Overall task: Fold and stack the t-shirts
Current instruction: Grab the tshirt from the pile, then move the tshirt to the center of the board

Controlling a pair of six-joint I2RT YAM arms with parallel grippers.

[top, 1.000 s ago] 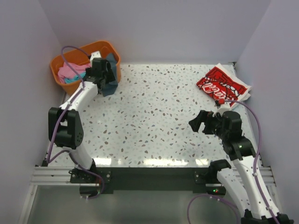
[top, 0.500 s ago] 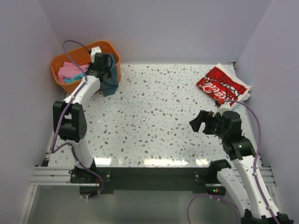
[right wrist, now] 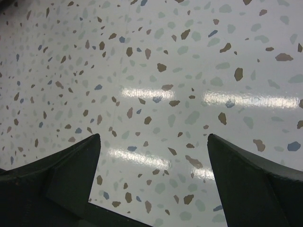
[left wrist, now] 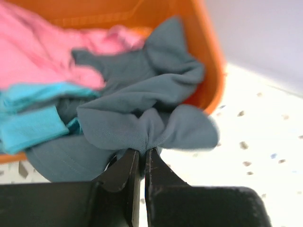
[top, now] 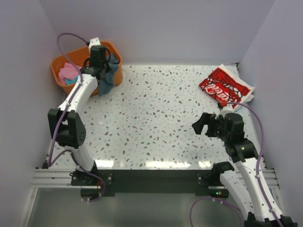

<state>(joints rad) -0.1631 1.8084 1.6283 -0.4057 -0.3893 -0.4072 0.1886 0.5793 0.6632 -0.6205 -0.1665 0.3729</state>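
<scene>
- The slate-blue t-shirt (left wrist: 142, 123) is showing blurred at its right lobe, and its pinched fold is lying hidden between the fingers of the left hand (left wrist: 142, 156).
- The pink t-shirt (left wrist: 42, 56) and the turquoise t-shirt (left wrist: 28, 127) are running off the left edge.
- On the red t-shirt (top: 225, 87), the white lettering is showing too small to read.
- The bottom edge is cutting off the right hand (right wrist: 154, 138).

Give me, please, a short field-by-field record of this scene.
left gripper: shut on slate-blue shirt, at the orange basket
right gripper: open, empty, over the table
slate-blue shirt: draped over the basket rim
pink shirt: in basket
turquoise shirt: in basket
red shirt: lying at the table's far right
</scene>
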